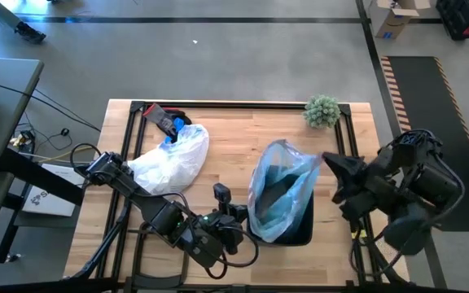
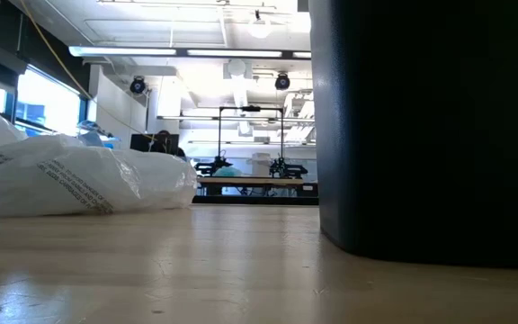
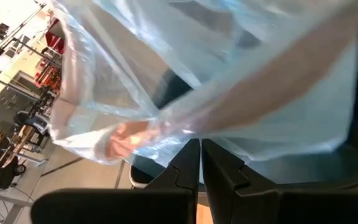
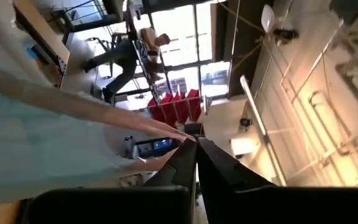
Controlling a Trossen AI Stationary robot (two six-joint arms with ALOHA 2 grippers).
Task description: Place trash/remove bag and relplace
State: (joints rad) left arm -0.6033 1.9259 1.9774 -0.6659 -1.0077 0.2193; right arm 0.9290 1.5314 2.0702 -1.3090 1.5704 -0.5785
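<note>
The light-blue translucent bag (image 1: 282, 191) stands crinkled in and above the black bin (image 1: 300, 232) at the table's near right. My left gripper (image 1: 238, 213) is shut and empty beside the bag's left side. My right gripper (image 1: 326, 159) is shut on its upper right edge. In the low view only the bin's dark wall (image 2: 421, 126) shows. The trash is hidden or out of view. My left gripper holds nothing between its two shut fingers, coming from the table's left. The bag's thin film hangs just beyond the fingertips; one layer or several, I cannot tell. My right gripper pinches a drawn-out strip of the bag's rim (image 4: 166, 130) at its fingertips, coming level from the table's right. The strip runs taut from the fingers back to the bag.
A whiter plastic bag (image 1: 173, 159) lies at the table's middle left, with a black-and-red object (image 1: 163, 118) behind it. A small green plant (image 1: 322, 110) stands at the far right corner. A black frame (image 1: 243, 103) borders the table. A person shows far off in the room (image 4: 148, 43).
</note>
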